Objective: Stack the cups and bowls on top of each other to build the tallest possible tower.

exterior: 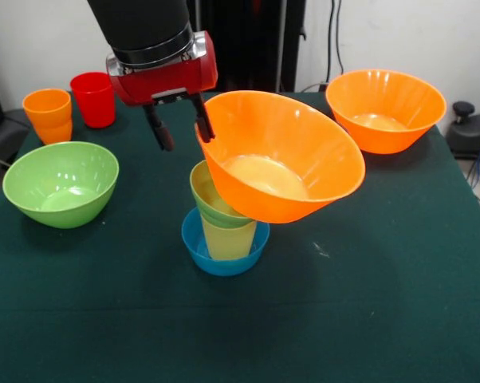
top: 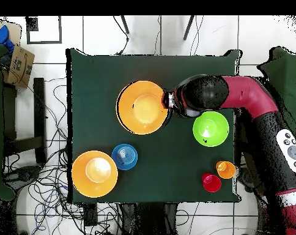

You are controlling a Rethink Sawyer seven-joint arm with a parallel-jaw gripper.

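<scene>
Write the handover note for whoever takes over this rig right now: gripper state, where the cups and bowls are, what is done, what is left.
Gripper: open, at the rim of the large orange bowl.
Tower: small blue bowl at the base, yellow cup in it, small green bowl on the cup, the orange bowl on top, tilted steeply. It may slip, so check it first.
Loose on the table: second orange bowl, large green bowl, orange cup, red cup; the overhead view shows another small blue bowl.
Done: four pieces stacked. Left: steady the top bowl, add the rest.
</scene>
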